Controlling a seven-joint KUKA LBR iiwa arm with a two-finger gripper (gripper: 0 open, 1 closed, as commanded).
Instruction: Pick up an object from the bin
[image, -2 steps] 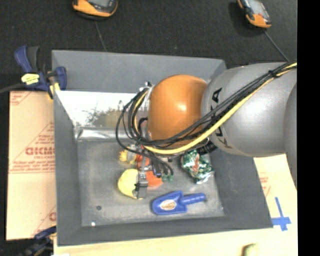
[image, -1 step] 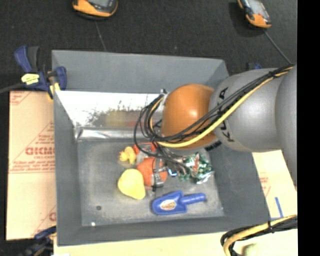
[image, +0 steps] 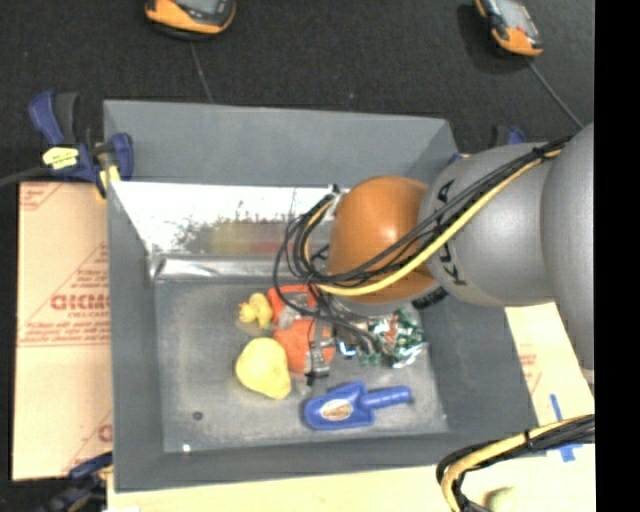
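My gripper (image: 319, 356) hangs below the orange wrist cover, low in the middle of the bin. It sits right against an orange object (image: 292, 342), which it partly hides. A yellow rounded lump (image: 262, 368) lies just to its left. A blue tool with a short handle (image: 352, 403) lies just in front of it. A small yellow toy (image: 254, 310) rests just left of the orange object. Nothing shows as held.
A green and white item (image: 396, 336) lies to the gripper's right, half under the arm's cables. The arm and its cover hang over the bin's right rear part. The bin's left floor is bare grey metal.
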